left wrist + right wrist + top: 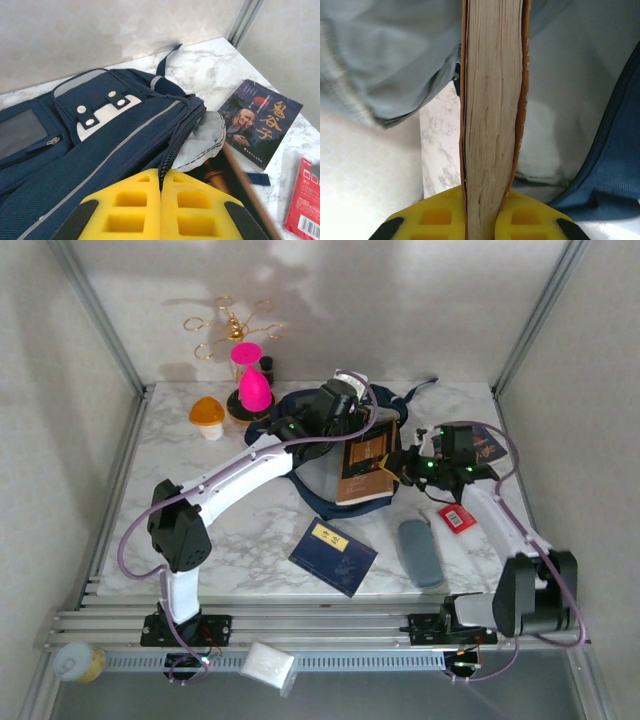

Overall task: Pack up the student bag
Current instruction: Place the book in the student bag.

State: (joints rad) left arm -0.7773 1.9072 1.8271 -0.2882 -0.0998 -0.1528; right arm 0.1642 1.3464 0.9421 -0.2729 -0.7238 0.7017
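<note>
Two end effectors work at the student bag (pixel 100 150), lying open at the far middle of the surface (pixel 250 530). The left end effector (pixel 161 175) is pinched shut on its zip edge. The right end effector (pixel 490 195) grips a brown book (pixel 365 465), seemingly partway in. Packing looks barely begun: a navy book (pixel 333 556), grey case (pixel 420 552), red packet (pixel 457 517) and another book (pixel 260 122) lie outside.

3 books (pixel 365 468) (pixel 333 555) (pixel 260 125), 1 student bag (pixel 100 145), 1 case (pixel 419 552).
</note>
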